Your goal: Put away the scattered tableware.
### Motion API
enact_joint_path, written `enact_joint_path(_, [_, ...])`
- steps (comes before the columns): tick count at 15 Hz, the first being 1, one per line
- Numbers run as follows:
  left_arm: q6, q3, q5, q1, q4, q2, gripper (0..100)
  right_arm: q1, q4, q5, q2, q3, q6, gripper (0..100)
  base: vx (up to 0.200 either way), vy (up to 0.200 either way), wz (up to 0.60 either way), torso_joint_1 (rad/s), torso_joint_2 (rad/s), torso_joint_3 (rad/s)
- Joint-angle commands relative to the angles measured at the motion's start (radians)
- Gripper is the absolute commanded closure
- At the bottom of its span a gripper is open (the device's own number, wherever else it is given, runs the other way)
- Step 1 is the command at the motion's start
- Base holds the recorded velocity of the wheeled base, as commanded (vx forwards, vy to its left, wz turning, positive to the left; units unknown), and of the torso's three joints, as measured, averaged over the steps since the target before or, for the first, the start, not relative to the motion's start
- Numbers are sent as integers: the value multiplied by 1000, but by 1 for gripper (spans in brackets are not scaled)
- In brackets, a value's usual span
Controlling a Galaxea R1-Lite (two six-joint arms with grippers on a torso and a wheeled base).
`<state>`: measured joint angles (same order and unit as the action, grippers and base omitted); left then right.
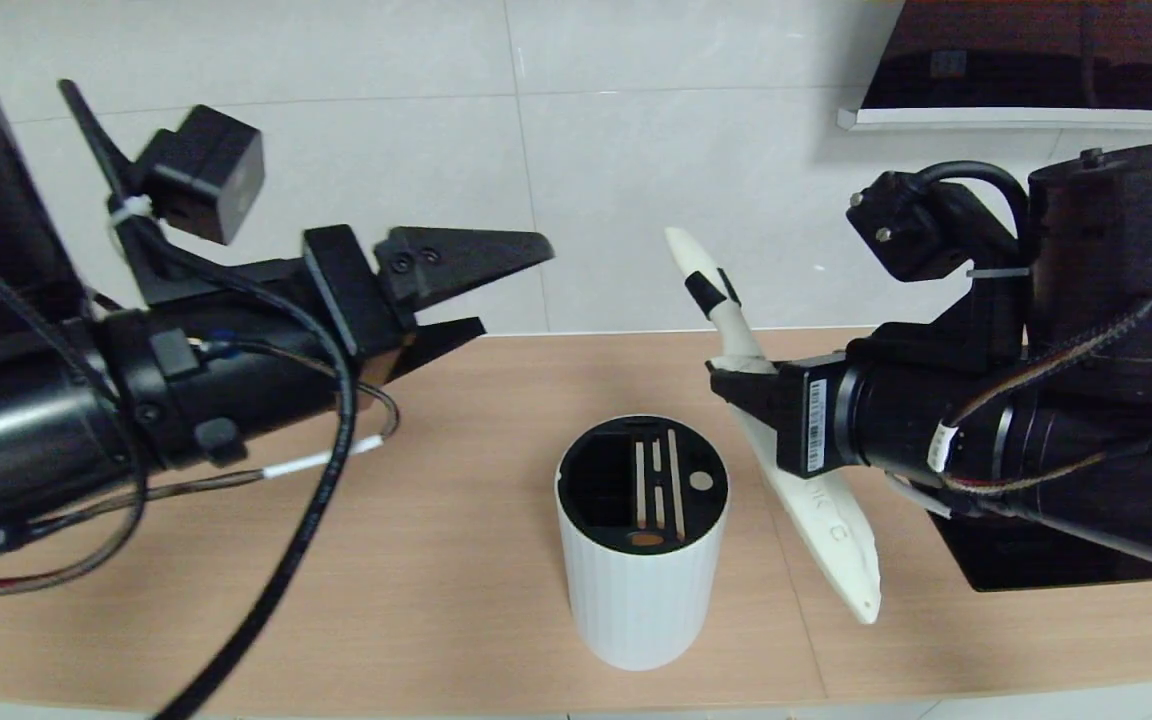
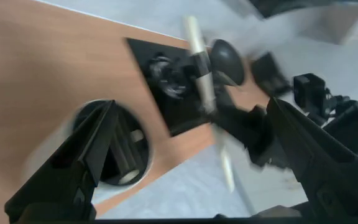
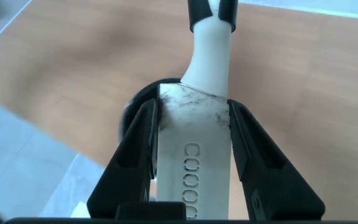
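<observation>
The bench [image 1: 496, 620] ran from the tiled wall [image 1: 636, 150] to its near edge, which lay along the bottom of the head view. The holder [image 1: 642, 590], a white ribbed cylinder with a black slotted top, stood upright in the middle and close to that near edge. Its top had one wide opening on the left side and some narrow slots beside it.

To the left of the holder the wood surface was open as far as the edge of the view. The left gripper [image 1: 511, 285] hung above this part, near the wall, and its jaws were spread wide with nothing between them. To the right of the holder there was a narrower strip of wood, and then a black hob [image 1: 1016, 570] set in the bench.

The right gripper [image 1: 741, 385] was above this strip, and its jaws were pinching a long white utensil [image 1: 826, 530] at the middle. The utensil was tilted: the handle, which had a black band, pointed up toward the wall, and the flat end pointed down toward the near edge, between the holder and the hob. It was beside the holder, not over the openings.

A dark hood [image 1: 1036, 60] was on the wall at the upper right.
</observation>
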<state>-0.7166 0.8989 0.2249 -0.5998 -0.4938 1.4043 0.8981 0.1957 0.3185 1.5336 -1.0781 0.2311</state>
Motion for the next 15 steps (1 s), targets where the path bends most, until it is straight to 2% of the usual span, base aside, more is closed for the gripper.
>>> enact_joint_path(1, [0,-46,-45,-103,-94,117,0,42,1,1,14,10,5,100,0,0,0,0,0,0])
enact_joint_path(3, [5,-45,-144,-156,-175,208,0,56,17,-3,31,14,10,100,0,0,0,0,0,0])
enact_joint_path(4, [22,-46,-180,-166,-218,252,0,71,44,-3,49,20,10,100,0,0,0,0,0,0])
enact_joint_path(5, [25,-46,-197,-167,-256,280,0,85,73,-1,59,32,8,100,0,0,0,0,0,0])
enact_joint_path(7, [22,-49,-200,-181,-295,282,0,90,113,-1,66,44,7,100,0,0,0,0,0,0])
enact_joint_path(12, [20,-48,-202,-181,-305,277,0,105,117,-1,74,47,10,100,0,0,0,0,0,0])
enact_joint_path(15, [8,-45,-200,-153,-331,286,0,105,117,-1,74,55,8,100,0,0,0,0,0,0])
